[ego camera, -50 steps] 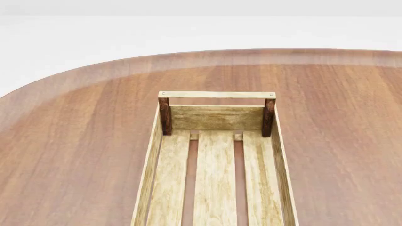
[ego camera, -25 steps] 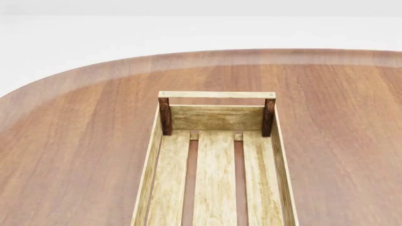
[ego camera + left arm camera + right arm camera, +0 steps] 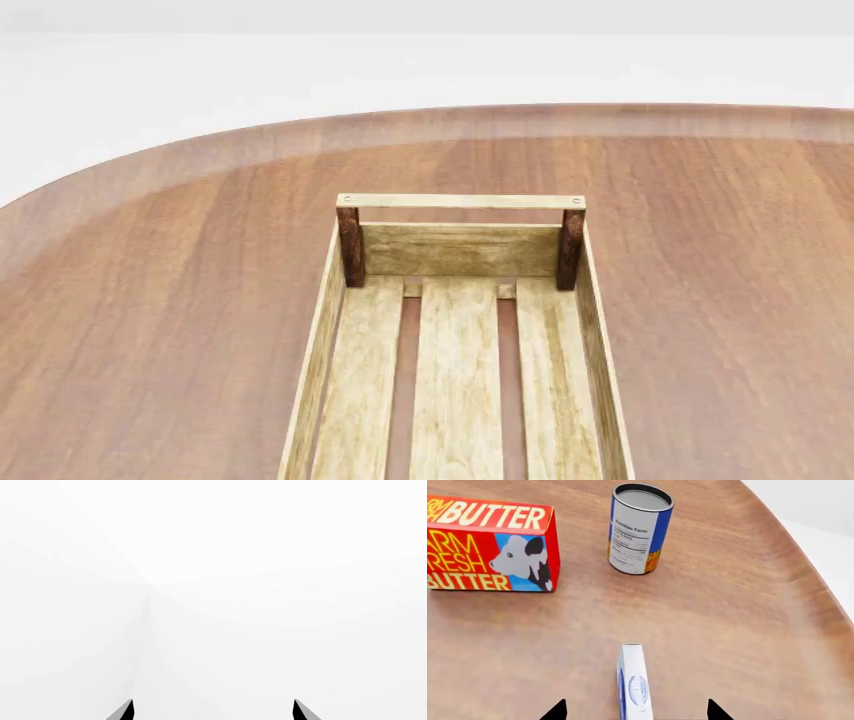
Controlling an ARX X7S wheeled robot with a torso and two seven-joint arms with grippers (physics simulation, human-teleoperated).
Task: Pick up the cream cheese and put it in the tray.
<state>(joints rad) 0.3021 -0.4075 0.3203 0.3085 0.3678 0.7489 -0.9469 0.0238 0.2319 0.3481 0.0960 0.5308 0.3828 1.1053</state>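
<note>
The cream cheese (image 3: pixel 633 682), a thin white box with a blue oval logo, stands on edge on the wooden table in the right wrist view. My right gripper (image 3: pixel 636 711) is open, its two dark fingertips on either side of the box with wide gaps and no contact. The tray (image 3: pixel 583 300), a long light-wood slatted crate with dark corner posts, lies in the middle of the head view with nothing in it. My left gripper (image 3: pixel 213 710) is open and faces only blank white space. Neither arm shows in the head view.
A red-orange butter box (image 3: pixel 488 543) and a blue-and-white can (image 3: pixel 638 528) stand on the table beyond the cream cheese. The rounded table edge (image 3: pixel 800 565) curves past the can. In the head view the brown table (image 3: pixel 160 300) surrounds the tray.
</note>
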